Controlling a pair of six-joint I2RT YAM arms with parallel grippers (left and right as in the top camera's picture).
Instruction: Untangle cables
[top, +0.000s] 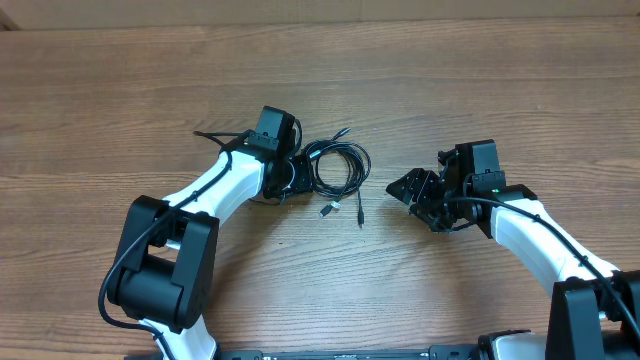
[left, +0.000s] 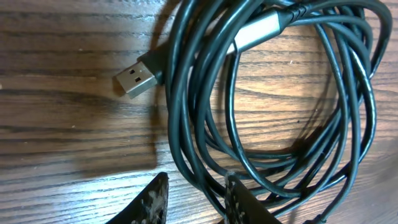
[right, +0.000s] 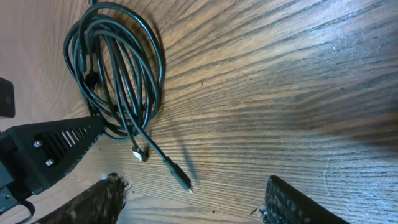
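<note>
The cables (top: 338, 165) lie in 1 loose coil on the counter (top: 450, 70), near its middle, between the 2 arms. The left end effector (left: 196, 190) is released: its fingers (left: 154, 200) stand apart at the edge of the coil, and some strands lie in the gap. A USB plug (left: 137, 78) rests just outside the coil. The right end effector (right: 194, 186) is released too, wide, with nothing in it, apart from the coil. A thin black plug (right: 180, 177) from the coil lies near its fingers.
</note>
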